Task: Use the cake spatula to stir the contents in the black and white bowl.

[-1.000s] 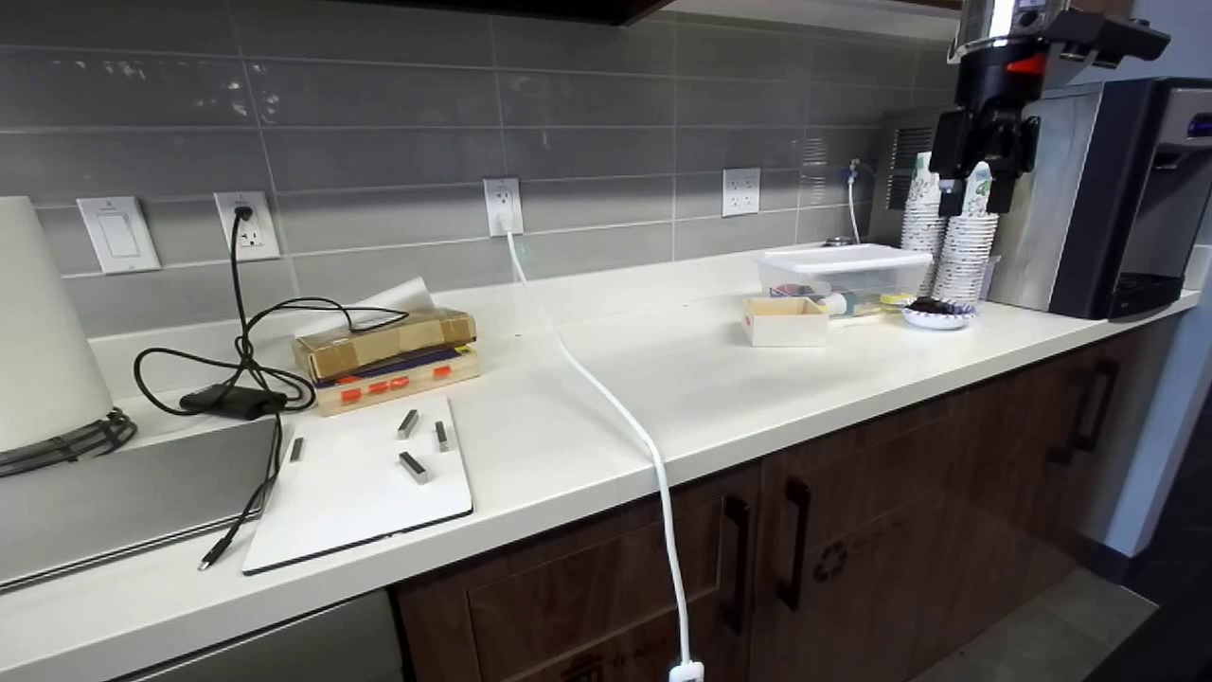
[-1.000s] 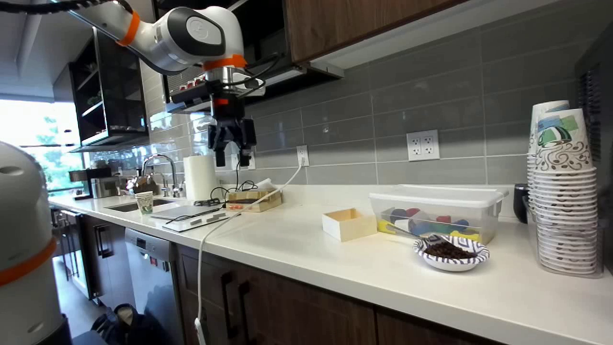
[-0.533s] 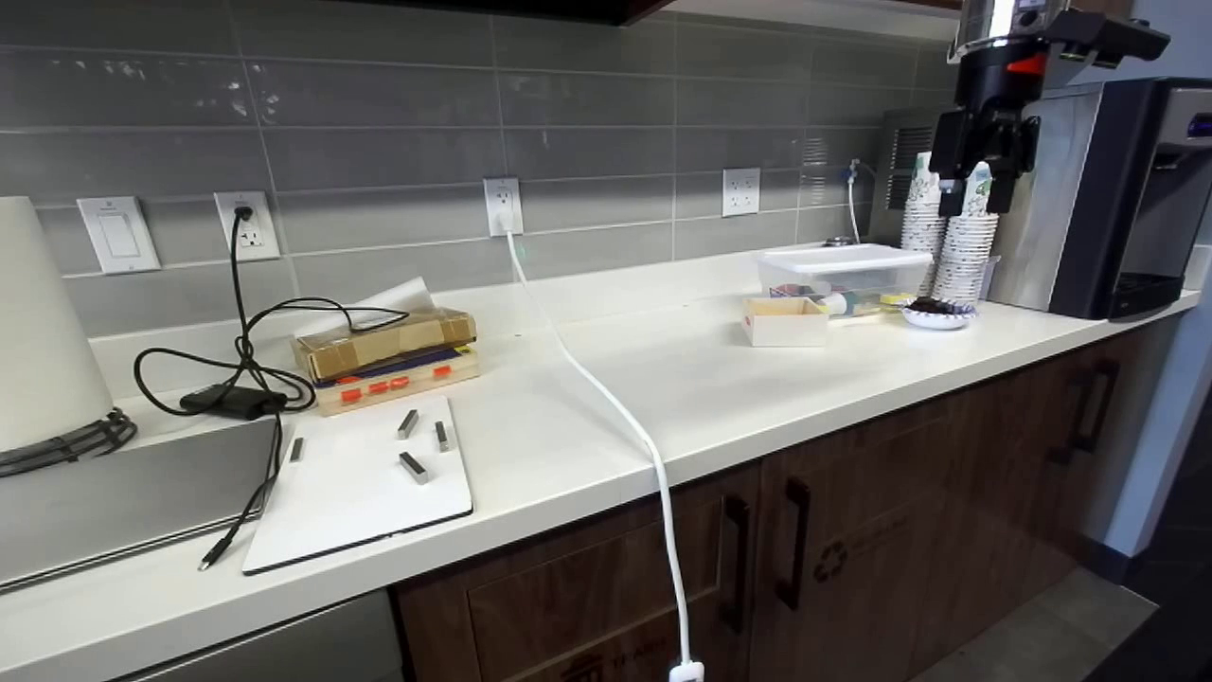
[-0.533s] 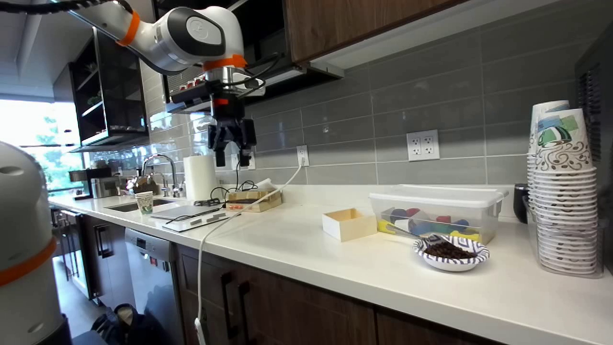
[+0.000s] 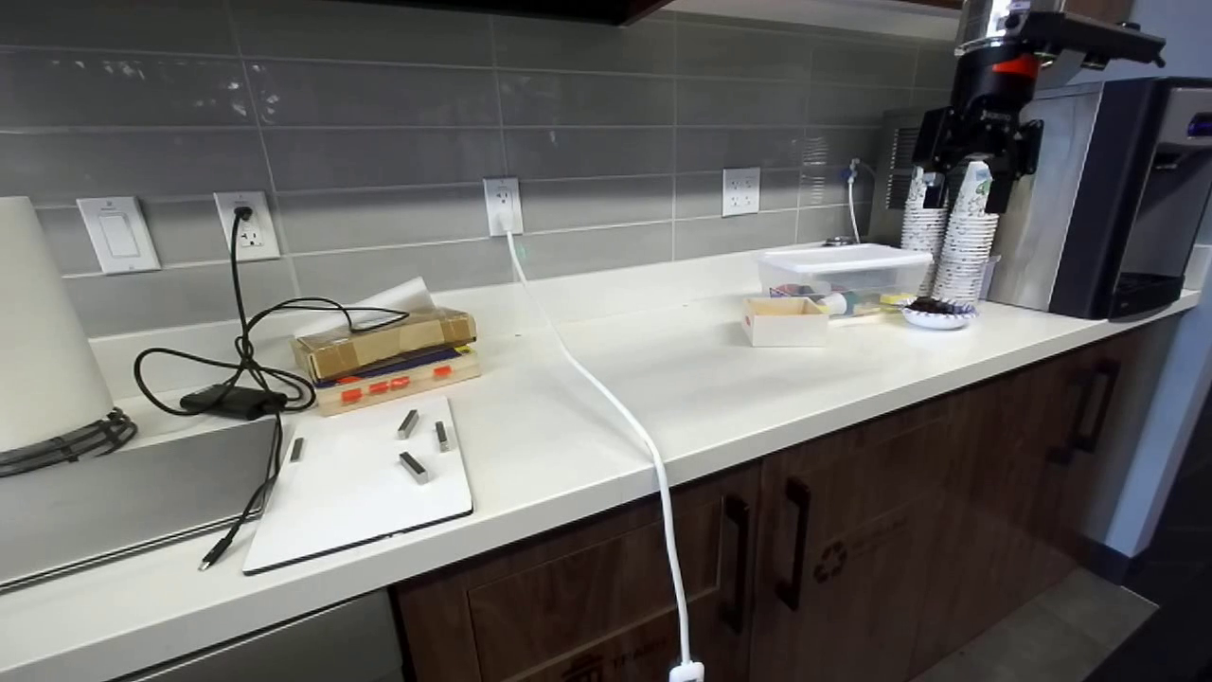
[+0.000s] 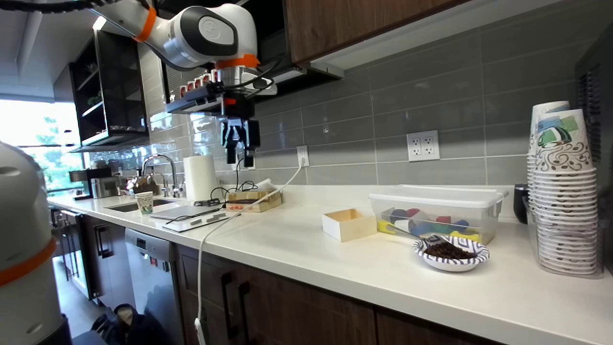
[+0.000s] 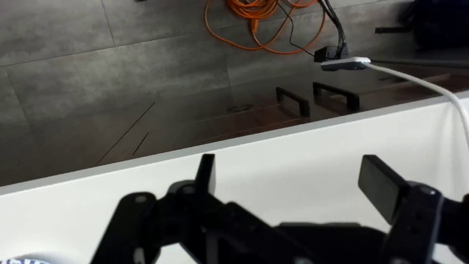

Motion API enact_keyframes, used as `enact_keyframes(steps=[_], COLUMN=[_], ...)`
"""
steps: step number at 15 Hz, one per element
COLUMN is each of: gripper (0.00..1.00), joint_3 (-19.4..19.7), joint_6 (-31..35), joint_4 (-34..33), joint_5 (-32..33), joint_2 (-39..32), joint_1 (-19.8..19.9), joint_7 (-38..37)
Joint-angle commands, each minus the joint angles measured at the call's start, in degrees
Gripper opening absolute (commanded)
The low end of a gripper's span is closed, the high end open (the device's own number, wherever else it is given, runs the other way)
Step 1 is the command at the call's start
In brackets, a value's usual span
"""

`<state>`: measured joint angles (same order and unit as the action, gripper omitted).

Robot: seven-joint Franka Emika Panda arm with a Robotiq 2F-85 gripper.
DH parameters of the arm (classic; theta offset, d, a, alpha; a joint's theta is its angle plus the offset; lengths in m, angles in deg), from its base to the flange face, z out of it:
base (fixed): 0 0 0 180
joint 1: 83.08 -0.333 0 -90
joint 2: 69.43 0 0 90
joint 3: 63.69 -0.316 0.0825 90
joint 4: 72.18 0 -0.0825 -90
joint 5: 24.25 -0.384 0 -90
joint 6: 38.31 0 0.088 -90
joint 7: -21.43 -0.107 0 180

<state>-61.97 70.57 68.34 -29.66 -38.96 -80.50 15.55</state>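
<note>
The black and white bowl (image 6: 450, 265) is a shallow patterned bowl with a dark zigzag rim, holding dark bean-like contents (image 6: 448, 251). It also stands on the counter in an exterior view (image 5: 937, 321), and its rim shows at the bottom left of the wrist view (image 7: 23, 261). The cake spatula (image 6: 407, 233) has a yellow handle towards the small box; its metal end reaches over the bowl's rim into the bowl. My gripper (image 6: 240, 159) is open and empty, high above the counter and apart from the bowl. It also shows in an exterior view (image 5: 966, 194) and the wrist view (image 7: 287, 172).
A clear lidded bin (image 6: 438, 206) stands behind the bowl. A small cream box (image 6: 348, 225) is near the spatula's handle. Stacked paper cups (image 6: 566, 220) stand beyond the bowl. A white cord (image 5: 625, 417) crosses the counter and hangs over its front edge.
The arm was still between the two earlier moments. Since then my gripper has shifted and turned slightly, moving rightward in an exterior view. The bowl and spatula have not moved.
</note>
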Motion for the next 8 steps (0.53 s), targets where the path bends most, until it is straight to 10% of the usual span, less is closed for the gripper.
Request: enact_keyframes(steps=[1,8], gripper=[1.00,1.00], joint_3=[2.29,7.41], joint_6=[-1.28,2.06], joint_4=[-5.94,-16.68], joint_5=[-2.79,-7.81], joint_2=[-5.10,-16.64], joint_1=[2.87,8.01], joint_7=[-4.95,-13.10])
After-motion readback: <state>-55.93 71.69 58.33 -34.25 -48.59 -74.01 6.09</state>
